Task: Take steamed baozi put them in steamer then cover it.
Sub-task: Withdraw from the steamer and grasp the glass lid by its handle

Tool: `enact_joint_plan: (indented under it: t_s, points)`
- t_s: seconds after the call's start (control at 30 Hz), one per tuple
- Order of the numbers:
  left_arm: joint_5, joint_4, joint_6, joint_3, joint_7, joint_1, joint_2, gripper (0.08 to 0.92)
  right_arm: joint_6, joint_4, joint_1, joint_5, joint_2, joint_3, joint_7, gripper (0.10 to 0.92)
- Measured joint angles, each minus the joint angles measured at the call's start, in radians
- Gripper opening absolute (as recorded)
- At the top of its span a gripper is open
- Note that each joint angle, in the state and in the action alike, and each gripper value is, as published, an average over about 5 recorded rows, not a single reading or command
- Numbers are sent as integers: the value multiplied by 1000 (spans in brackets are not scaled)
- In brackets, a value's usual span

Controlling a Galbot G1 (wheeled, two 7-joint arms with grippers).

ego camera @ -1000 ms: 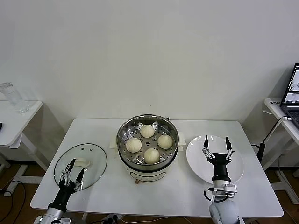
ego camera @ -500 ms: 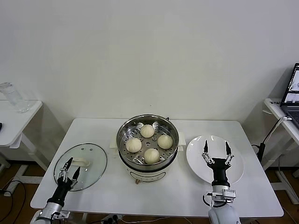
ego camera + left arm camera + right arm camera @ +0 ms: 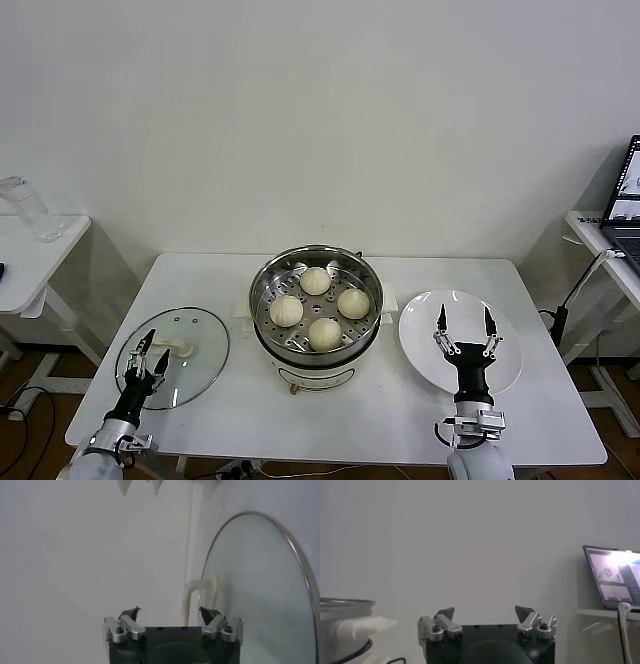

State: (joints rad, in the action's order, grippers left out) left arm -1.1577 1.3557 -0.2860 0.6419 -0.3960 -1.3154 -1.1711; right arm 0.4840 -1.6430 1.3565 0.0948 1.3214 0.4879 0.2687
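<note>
The steel steamer stands at the table's middle on its white base, uncovered. Four cream-white baozi sit on its perforated tray. The clear glass lid with a white handle lies flat on the table at the left; it also shows in the left wrist view. My left gripper is open and empty, low over the lid's near-left edge. My right gripper is open and empty, about level over the white plate at the right. The steamer's side handle shows in the right wrist view.
A side table with a clear glass container stands at the far left. Another table with a laptop and cables stands at the far right. A wall is close behind the table.
The left arm has come lower, and the right arm has barely moved. The left gripper has moved forward over the lid's edge. The steamer, baozi and lid have not moved.
</note>
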Motion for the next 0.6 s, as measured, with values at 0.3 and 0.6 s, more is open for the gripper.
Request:
enact_joint_plan:
  t_s: [0.3, 0.6]
  points:
    - [0, -37, 6, -17, 10, 46, 1, 823, 16, 27, -1, -4, -4, 16, -1, 823]
    - [-1, -63, 17, -35, 16, 85, 0, 823, 18, 33, 0, -7, -4, 24, -2, 823]
